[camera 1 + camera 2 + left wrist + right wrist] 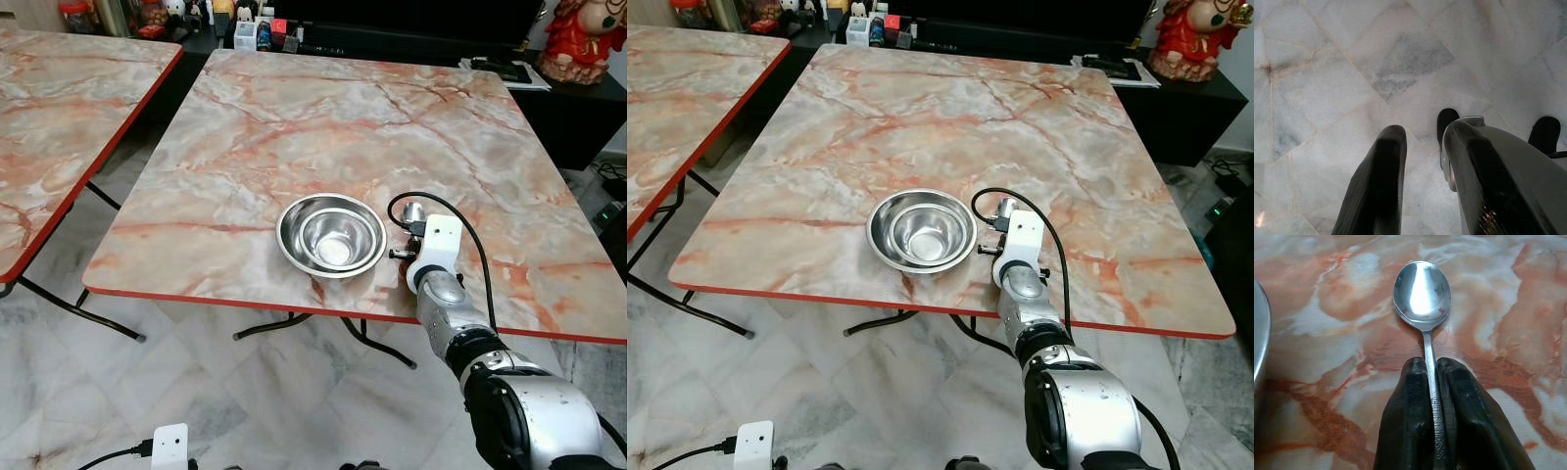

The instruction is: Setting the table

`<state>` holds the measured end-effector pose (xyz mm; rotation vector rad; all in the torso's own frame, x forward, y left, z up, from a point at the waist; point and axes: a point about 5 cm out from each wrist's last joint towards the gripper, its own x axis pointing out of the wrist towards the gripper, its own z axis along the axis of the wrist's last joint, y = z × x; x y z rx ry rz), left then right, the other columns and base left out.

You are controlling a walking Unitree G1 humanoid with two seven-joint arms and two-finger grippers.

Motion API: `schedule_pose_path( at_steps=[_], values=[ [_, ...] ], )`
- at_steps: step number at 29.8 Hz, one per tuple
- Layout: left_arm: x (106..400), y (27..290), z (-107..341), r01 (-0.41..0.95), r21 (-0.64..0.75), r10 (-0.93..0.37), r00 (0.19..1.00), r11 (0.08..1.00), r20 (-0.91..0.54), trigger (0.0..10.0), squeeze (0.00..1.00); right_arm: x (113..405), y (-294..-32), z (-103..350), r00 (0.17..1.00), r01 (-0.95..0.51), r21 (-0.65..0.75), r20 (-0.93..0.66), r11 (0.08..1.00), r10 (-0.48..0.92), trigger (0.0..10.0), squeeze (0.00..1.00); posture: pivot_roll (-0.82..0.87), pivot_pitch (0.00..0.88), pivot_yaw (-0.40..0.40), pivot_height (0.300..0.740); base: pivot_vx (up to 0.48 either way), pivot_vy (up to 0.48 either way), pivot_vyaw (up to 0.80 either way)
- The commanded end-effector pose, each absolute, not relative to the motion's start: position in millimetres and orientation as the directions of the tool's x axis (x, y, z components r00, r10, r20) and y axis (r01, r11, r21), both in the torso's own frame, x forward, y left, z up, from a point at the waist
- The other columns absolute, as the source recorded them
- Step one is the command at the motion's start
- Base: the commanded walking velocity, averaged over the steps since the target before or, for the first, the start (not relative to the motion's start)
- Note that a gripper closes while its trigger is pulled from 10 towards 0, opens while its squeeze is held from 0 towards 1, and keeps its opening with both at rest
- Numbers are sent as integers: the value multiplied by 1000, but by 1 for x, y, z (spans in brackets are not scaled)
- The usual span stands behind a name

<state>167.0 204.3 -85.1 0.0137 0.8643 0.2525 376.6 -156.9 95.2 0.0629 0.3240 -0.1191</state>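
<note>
Two nested steel bowls (pixel 330 235) sit near the front edge of the marble-patterned table (pixel 294 127). Just right of them my right gripper (pixel 1431 377) is shut on the handle of a metal spoon (pixel 1422 289), whose bowl lies low over the tabletop. From the head the spoon's bowl (pixel 412 211) peeks out beyond the white wrist camera (pixel 437 250). My left gripper (pixel 1422 147) hangs by my side over the floor, its fingers slightly apart with nothing between them.
A second marble table (pixel 59 108) stands to the left. A dark cabinet with a red figurine (pixel 583 39) and small items runs along the back. Marble floor tiles (pixel 245 392) lie below the table's front edge.
</note>
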Motion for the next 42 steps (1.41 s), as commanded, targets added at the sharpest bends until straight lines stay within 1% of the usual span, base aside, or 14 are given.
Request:
schedule_pose_path(
  at_steps=[1, 6, 7, 8, 21, 28, 35, 38, 41, 42],
  values=[
    [154, 204, -91, -217, 113, 221, 581, 970, -783, 10000, 0, 374, -159, 90, 932, 131, 30, -344, 991, -113, 10000, 518, 133, 135, -72, 715, 0, 0, 0],
    [155, 204, -91, -215, 114, 221, 580, 970, -784, 10000, 0, 374, -159, 90, 932, 128, 31, -344, 991, -110, 10000, 569, 134, 133, -73, 715, 0, 0, 0],
    [155, 204, -91, -215, 114, 221, 581, 970, -783, 10000, 0, 374, -159, 90, 933, 128, 32, -341, 991, -110, 10000, 988, 132, 134, -72, 715, 0, 0, 0],
    [155, 204, -91, -216, 114, 222, 581, 970, -783, 10000, 0, 374, -159, 91, 935, 128, 32, -338, 991, -110, 10000, 1000, 132, 133, -72, 715, 0, 0, 0],
    [157, 204, -90, -214, 113, 220, 583, 970, -782, 10000, 0, 379, -159, 99, 946, 130, 42, -305, 991, -111, 10000, 1000, 127, 128, -71, 715, 0, 0, 0],
    [161, 203, -89, -209, 112, 216, 591, 972, -777, 10000, 0, 383, -160, 109, 960, 145, 70, -253, 987, -123, 10000, 1000, 123, 120, -68, 715, 0, 0, 0],
    [163, 202, -88, -207, 109, 214, 594, 972, -776, 10000, 0, 385, -162, 114, 963, 156, 77, -234, 985, -134, 10000, 1000, 118, 116, -67, 715, 0, 0, 0],
    [164, 202, -88, -206, 107, 212, 595, 973, -776, 10000, 0, 386, -163, 117, 968, 154, 91, -216, 984, -132, 10000, 1000, 117, 114, -68, 715, 0, 0, 0],
    [165, 201, -88, -205, 106, 210, 596, 973, -775, 10000, 0, 389, -165, 127, 976, 155, 74, -163, 985, -141, 10000, 1000, 113, 108, -68, 715, 0, 0, 0],
    [165, 201, -88, -205, 105, 209, 597, 973, -775, 10000, 0, 390, -165, 131, 979, 156, 53, -141, 986, -147, 10000, 216, 112, 105, -68, 715, 0, 0, 0]
  ],
)
